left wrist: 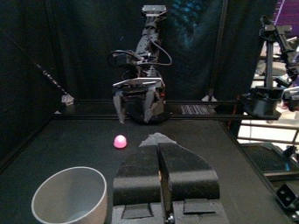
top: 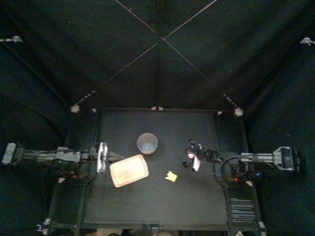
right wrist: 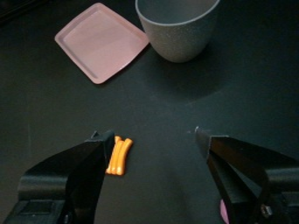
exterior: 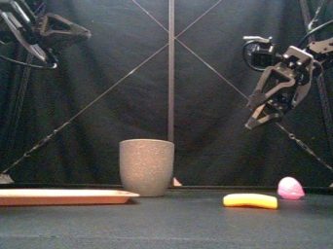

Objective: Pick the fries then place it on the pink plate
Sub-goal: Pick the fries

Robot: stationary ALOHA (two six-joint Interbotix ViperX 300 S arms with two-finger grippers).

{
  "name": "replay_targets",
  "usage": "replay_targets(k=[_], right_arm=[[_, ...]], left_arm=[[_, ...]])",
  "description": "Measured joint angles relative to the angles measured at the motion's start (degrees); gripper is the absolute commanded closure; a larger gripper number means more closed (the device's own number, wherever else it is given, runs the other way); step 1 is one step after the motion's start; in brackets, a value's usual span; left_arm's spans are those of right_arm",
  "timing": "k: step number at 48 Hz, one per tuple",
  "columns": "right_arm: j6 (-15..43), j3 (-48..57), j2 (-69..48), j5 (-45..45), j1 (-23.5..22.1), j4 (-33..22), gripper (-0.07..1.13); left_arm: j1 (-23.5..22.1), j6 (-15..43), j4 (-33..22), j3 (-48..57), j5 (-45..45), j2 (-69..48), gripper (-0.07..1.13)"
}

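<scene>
The fries (top: 172,175), a yellow-orange toy, lie flat on the table right of the pink plate (top: 128,170); in the front view the fries (exterior: 250,200) sit right of centre. My right gripper (exterior: 263,109) hangs open, high above the table and apart from the fries (right wrist: 117,155), which lie below its left jaw in the right wrist view. The pink plate (exterior: 53,195) holds nothing. My left gripper (left wrist: 163,150) is shut on nothing and rests at the left side, by the plate.
A tall grey speckled cup (top: 147,142) stands behind the plate, near the table's middle. A small pink toy (exterior: 290,188) lies just right of the fries. The cup (right wrist: 177,26) and plate (right wrist: 103,41) lie beyond the right gripper.
</scene>
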Motion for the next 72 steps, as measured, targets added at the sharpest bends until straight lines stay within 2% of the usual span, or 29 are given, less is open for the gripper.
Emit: replay_targets(k=[12, 17, 29, 36, 39, 45, 52, 58, 65, 72], right_arm=[[0.09, -2.20, 3.78, 1.23, 3.78, 0.97, 0.00], [0.09, -5.10, 6.42, 9.23, 5.80, 1.05, 0.00], [0.35, -13.01, 15.29, 33.13, 5.98, -0.09, 0.00], [2.72, -17.84, 21.18, 40.08, 5.98, -1.76, 0.00], [5.27, -19.60, 23.29, 40.69, 6.15, -3.16, 0.00], [14.24, -22.24, 26.89, 39.20, 7.82, -9.23, 0.00], [29.53, -22.94, 29.71, 37.09, 11.07, -18.46, 0.00], [38.85, -22.68, 30.85, 34.72, 14.50, -23.03, 0.00], [44.82, -21.88, 31.03, 30.94, 17.49, -25.31, 0.00], [45.62, -21.62, 31.55, 28.39, 18.02, -25.14, 0.00]], left_arm=[[1.58, 0.00, -0.09, 0.00, -0.09, 0.09, 1.06], [1.85, 0.00, -0.09, 0.00, -0.09, 0.09, 1.06], [1.85, -0.09, -0.09, 0.00, -0.09, 0.09, 1.06], [1.93, -0.09, -0.09, 0.00, -0.09, 0.09, 1.06], [1.93, -0.09, -0.09, 0.00, -0.09, 0.09, 1.06], [1.93, -0.09, -0.09, 0.35, -0.09, 0.00, 1.06], [1.93, -0.09, -0.09, 0.88, -0.09, 0.09, 1.06], [1.93, -0.18, -0.09, 0.88, -0.09, 0.09, 1.06], [2.46, -0.09, 0.00, 0.88, -0.09, 0.09, 1.06], [2.99, -0.09, 0.00, 1.05, -0.09, 0.09, 1.06]])
